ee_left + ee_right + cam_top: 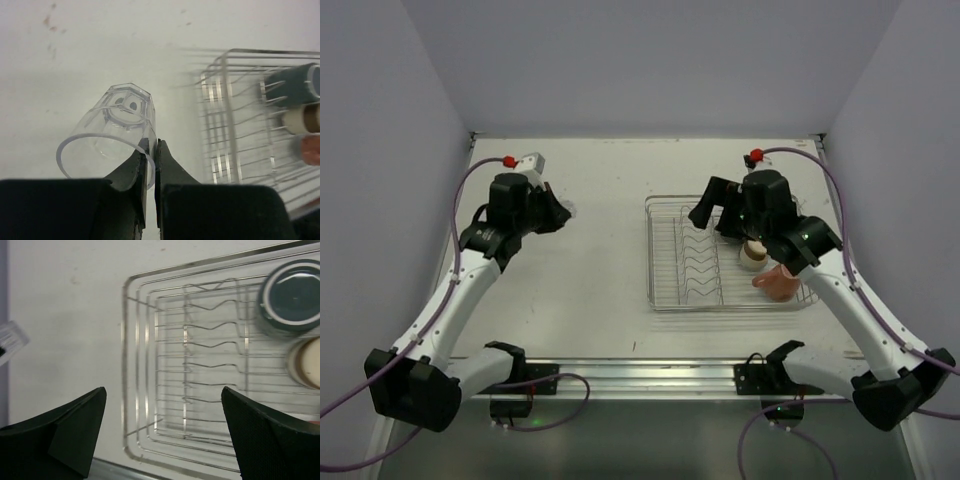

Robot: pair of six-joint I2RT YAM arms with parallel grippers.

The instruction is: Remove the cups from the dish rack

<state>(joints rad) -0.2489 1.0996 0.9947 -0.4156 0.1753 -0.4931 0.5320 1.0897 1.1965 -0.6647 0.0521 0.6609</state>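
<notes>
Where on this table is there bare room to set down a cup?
Free: the table between the clear tumbler in the left gripper and the dish rack, and the strip behind the rack. Crowded: the rack's right side, holding the dark mug, cream cup and pink cup.

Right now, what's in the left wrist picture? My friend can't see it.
The left gripper pinches the rim of a clear tumbler, tilted over a white table. At right, blurred, stands the dish rack with a dark mug, a cream cup and a pink cup.
</notes>
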